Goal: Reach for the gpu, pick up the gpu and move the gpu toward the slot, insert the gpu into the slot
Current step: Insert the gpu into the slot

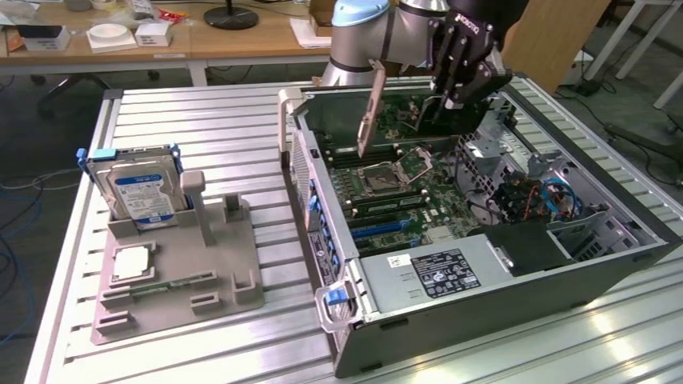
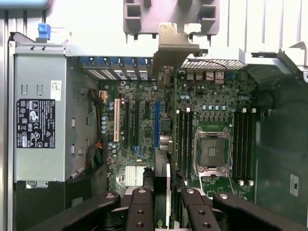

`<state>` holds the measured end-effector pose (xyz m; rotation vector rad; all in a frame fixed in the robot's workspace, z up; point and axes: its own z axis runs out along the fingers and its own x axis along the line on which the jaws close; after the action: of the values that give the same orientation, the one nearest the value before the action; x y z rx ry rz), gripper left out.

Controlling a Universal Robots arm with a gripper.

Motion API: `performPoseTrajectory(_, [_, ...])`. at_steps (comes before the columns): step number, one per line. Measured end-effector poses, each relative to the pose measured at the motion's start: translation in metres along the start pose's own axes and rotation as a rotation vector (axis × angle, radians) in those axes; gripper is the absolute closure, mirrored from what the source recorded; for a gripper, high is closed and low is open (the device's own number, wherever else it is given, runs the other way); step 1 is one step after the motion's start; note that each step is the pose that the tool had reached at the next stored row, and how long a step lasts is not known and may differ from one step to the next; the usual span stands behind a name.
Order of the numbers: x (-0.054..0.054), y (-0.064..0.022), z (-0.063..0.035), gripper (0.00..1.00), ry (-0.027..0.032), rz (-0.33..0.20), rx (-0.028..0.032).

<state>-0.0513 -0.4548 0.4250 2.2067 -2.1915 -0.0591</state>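
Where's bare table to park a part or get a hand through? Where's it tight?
Free: slatted table on the far side of the grey fixture; the narrow strip between fixture and PC case; the corner at the exterior view's lower right. Tight: inside the case, where the gripper holds the gpu over the motherboard.

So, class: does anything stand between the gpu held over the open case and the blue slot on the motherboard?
Nothing visible does. The gripper holds the gpu on edge above the motherboard, and the blue slot lies bare, with no cable or card across it.
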Motion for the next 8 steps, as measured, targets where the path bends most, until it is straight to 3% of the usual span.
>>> performPoseTrajectory(8, [0.0002, 0.0000, 0.0000, 0.74, 0.0011, -0.026, -0.0001])
